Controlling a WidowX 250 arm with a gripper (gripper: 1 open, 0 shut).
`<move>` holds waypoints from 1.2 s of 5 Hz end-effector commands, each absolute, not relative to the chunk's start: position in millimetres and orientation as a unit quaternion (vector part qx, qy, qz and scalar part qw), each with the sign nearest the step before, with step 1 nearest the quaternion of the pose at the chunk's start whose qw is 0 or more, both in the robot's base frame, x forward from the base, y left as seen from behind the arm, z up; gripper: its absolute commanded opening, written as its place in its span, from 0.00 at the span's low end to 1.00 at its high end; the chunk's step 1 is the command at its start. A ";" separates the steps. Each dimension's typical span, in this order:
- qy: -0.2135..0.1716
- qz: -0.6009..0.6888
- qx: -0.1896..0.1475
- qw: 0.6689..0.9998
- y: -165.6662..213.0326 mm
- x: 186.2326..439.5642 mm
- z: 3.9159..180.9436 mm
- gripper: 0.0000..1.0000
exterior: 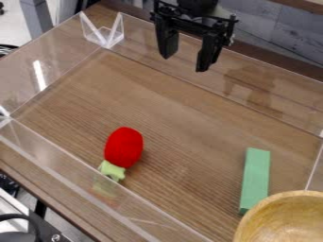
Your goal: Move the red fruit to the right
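One black robot gripper (188,49), jaws spread open, hangs well above and behind the small red strawberry-shaped toy (123,147) on the wooden tabletop (190,118). It should descend squarely over the rounded body before closing.

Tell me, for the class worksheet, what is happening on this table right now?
A single robot arm hangs its claw open and pointing down over the far end of a clear-walled tray with a wooden floor. It holds nothing. The red fruit, a toy strawberry with its green cap toward the near wall, lies untouched near the front left. A flat green block lies to the right, beside the rim of a wooden bowl.
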State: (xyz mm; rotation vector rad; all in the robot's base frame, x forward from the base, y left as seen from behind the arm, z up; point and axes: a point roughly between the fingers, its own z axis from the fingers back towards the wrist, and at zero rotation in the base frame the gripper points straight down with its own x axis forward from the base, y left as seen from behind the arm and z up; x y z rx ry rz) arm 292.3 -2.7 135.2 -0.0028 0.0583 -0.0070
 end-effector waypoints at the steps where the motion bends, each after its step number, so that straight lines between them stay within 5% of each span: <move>1: 0.042 0.029 -0.002 0.999 -8.6 286.3 127.6 1.00; 4: 0.026 0.094 0.002 0.995 -8.1 222.2 104.4 1.00; 6: 0.005 0.122 0.002 0.992 9.9 206.3 106.7 1.00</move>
